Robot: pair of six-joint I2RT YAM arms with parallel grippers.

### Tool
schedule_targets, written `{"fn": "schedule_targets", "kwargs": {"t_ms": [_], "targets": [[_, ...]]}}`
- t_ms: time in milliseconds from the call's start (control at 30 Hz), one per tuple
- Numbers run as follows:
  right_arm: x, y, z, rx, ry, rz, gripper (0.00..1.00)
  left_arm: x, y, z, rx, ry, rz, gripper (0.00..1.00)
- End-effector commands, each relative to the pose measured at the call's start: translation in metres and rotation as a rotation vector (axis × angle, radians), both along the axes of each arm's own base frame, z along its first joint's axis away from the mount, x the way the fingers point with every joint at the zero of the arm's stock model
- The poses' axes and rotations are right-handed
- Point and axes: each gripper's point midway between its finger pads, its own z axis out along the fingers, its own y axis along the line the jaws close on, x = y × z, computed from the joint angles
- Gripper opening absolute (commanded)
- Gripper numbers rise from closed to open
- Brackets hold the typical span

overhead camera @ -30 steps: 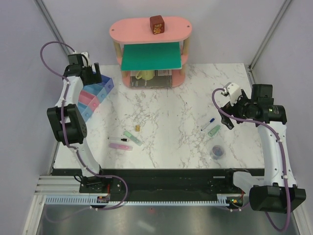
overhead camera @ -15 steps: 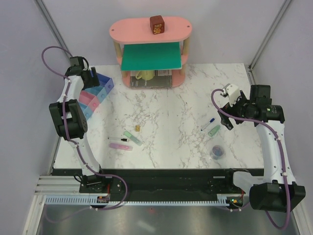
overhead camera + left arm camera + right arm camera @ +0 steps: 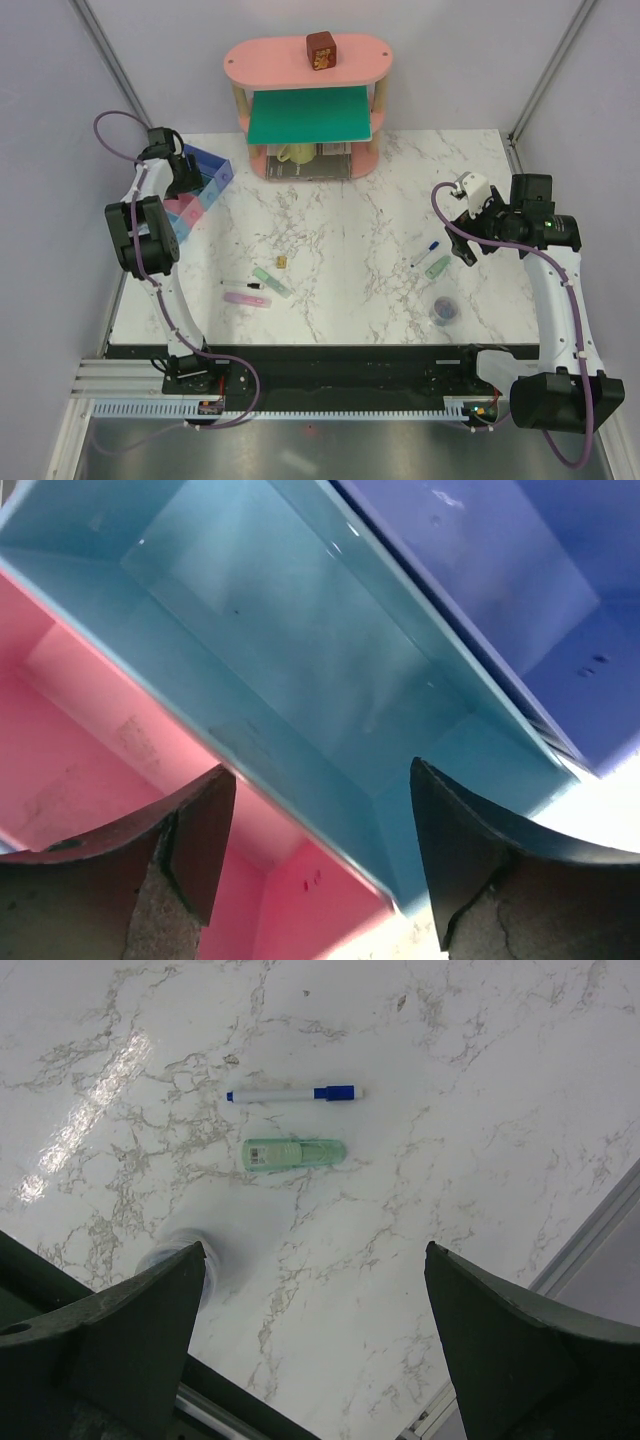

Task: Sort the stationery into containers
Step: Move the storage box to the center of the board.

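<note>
At the upper left of the top view, your left gripper (image 3: 182, 170) hangs over the middle of the row of bins (image 3: 200, 198). Its wrist camera shows the fingers (image 3: 200, 840) spread apart and holding nothing, looking down into the pink bin (image 3: 90, 740), the blue bin (image 3: 300, 670) and the violet-blue bin (image 3: 520, 590).

Below centre on the marble table (image 3: 350, 200) lie the thin black pen (image 3: 243, 284), the pink flat stick (image 3: 245, 298), a mint-green marker (image 3: 272, 281) and the tiny yellow cube (image 3: 283, 262), close together and well apart from the bins.

At the top centre stands the shelf unit (image 3: 308, 110).

Right of centre you have the white pen with blue cap (image 3: 425, 251), a second mint-green marker (image 3: 437, 266) just beside it, and the purple-grey roll (image 3: 444, 309) nearer the front edge.

Your right gripper (image 3: 466, 248) hovers just right of the pen. Its jaws are wide open and empty, with pen and marker framed between them in the wrist view.
</note>
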Motion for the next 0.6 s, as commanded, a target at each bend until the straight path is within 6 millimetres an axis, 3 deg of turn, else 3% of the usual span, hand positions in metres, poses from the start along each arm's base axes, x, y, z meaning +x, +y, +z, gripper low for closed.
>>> {"fn": "schedule_targets", "kwargs": {"t_ms": [0,300,567], "targets": [[0.005,-0.002,0.006,-0.01,-0.035,-0.005,0.98,0.006,-0.002,-0.006,-0.028,-0.006,0.004,0.73],[0.005,-0.002,0.006,-0.006,-0.031,-0.009,0.98,-0.005,-0.006,-0.017,-0.005,0.026,-0.067,0.43],[0.006,0.0,0.011,0.007,-0.041,-0.009,0.98,-0.042,-0.023,-0.028,0.033,0.048,-0.231,0.41]]}}
